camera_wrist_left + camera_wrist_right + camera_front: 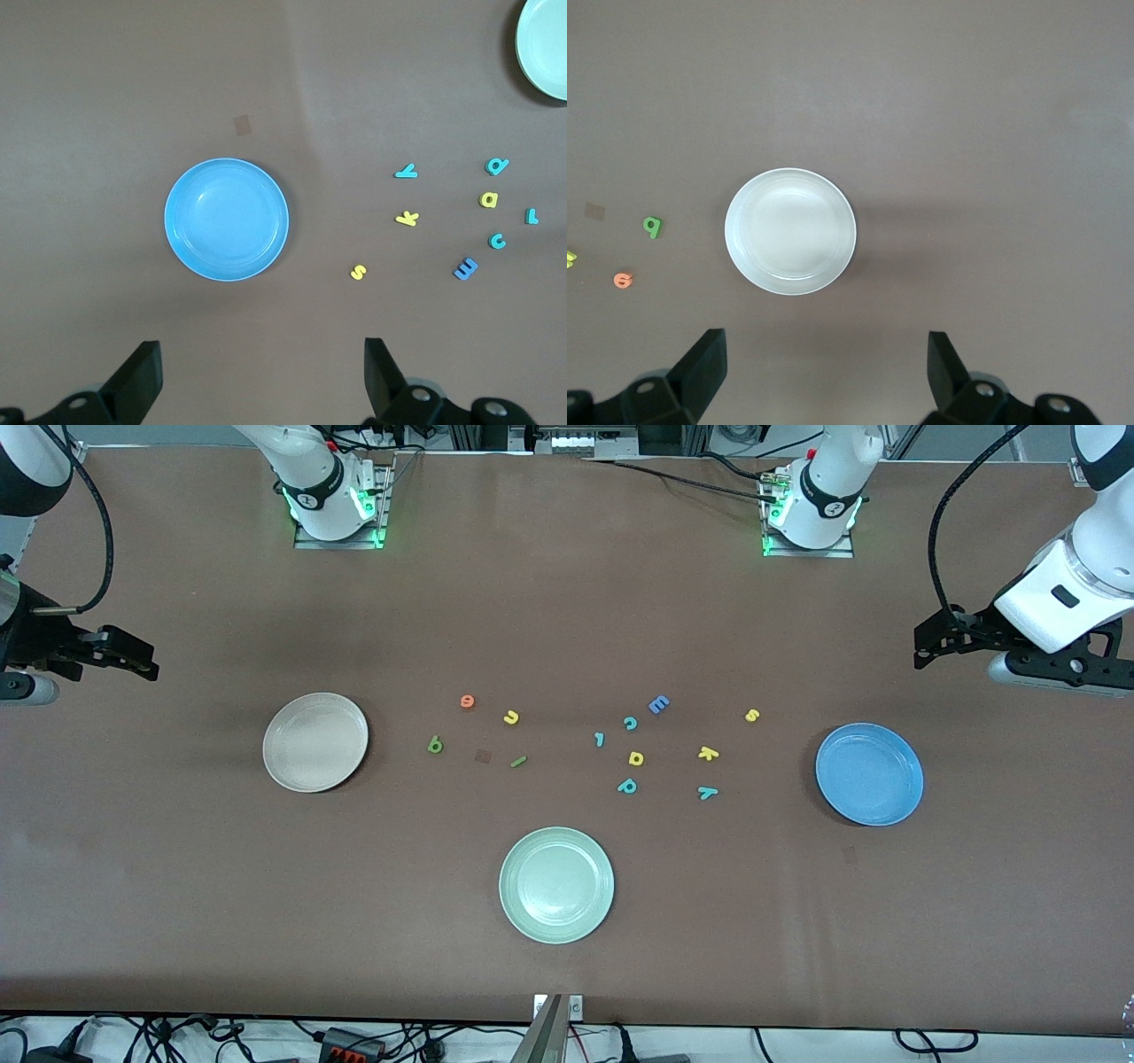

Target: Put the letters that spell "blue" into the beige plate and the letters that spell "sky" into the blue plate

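The beige plate [315, 742] [790, 230] lies empty toward the right arm's end. Beside it lie the orange e [467, 701], yellow u [511, 717], green b [435, 745] and green l [518, 762]. The blue plate [869, 773] [227, 220] lies empty toward the left arm's end, with the yellow s [752, 715], yellow k [708, 754] and teal y [707, 793] close by. My left gripper [923, 651] [263, 372] hangs open and empty over the table near the blue plate. My right gripper [146, 664] [827, 367] hangs open and empty near the beige plate.
A pale green plate [556, 884] sits nearest the front camera, mid-table. Other letters lie in the middle: blue E [658, 705], teal c [630, 724], small teal l-like letter [599, 739], yellow a [636, 758], teal p [627, 786].
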Motion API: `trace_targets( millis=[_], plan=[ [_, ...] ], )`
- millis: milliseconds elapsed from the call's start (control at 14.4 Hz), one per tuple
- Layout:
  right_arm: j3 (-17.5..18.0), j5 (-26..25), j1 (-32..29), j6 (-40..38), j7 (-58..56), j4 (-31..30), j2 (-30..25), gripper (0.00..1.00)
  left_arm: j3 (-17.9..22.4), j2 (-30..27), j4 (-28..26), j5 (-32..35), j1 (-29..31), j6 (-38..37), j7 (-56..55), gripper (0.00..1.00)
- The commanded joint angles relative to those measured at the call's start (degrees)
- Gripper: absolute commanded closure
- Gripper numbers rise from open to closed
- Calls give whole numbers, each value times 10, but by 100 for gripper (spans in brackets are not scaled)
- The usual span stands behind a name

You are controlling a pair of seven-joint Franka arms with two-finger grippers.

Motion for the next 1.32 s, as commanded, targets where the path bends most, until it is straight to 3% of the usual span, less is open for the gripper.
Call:
trace_targets(
  millis=[0,625,764,903,1251],
  plan=[
    [3,-4,2,-5,-3,-12,-6,0,0,6,17,9,0,-13,16,0],
    [3,2,103,-9,5,-17,85,0,0,5,16,9,0,-13,17,0],
    [3,25,133,-1,8,-17,111,0,0,6,17,9,0,-13,17,0],
    [3,50,149,14,12,-17,131,0,0,6,17,9,0,-13,17,0],
    [3,53,204,88,92,-18,196,0,0,6,16,9,1,-13,17,0]
  ],
)
